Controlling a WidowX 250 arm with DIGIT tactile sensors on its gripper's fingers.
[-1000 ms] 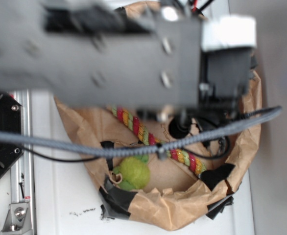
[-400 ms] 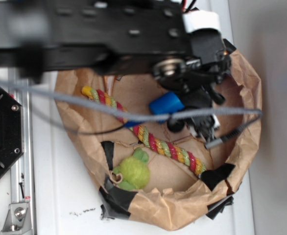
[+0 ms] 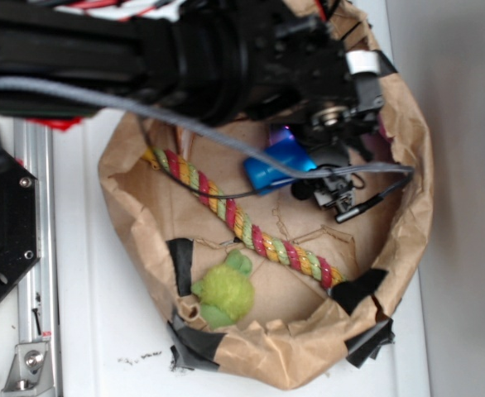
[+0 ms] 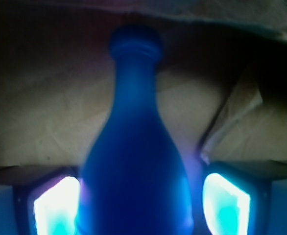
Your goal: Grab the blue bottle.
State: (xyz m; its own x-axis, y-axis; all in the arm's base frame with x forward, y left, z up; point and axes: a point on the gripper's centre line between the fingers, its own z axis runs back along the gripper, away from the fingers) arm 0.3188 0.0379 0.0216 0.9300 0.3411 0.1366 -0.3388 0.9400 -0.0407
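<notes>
Gripper is down inside the brown paper bag, at its far right side, arm reaching in from upper left. Blue bottle lies on the bag floor, partly under the gripper; only its body shows in the exterior view.

Wrist view: blue bottle fills the centre, neck pointing away toward the bag wall. The two fingers flank the wide part of the body, glowing blue with their own light. A dark gap shows on each side, wider on the right, so the gripper reads as fully open and straddling the bottle, not yet clamped on it. Contact on the left pad: cannot tell.

Striped rope runs diagonally across the bag floor, near the bottle's lower end. Green plush toy sits well apart near the lower rim.

Judgement for the close:
- bottle is smooth and round; squeeze on the widest section, not the taper, or it may squirt out toward the neck
- centre first: the gap looks uneven
- close slowly and confirm a hold before lifting
- lift straight up to clear the crumpled bag wall and the dangling cable
</notes>
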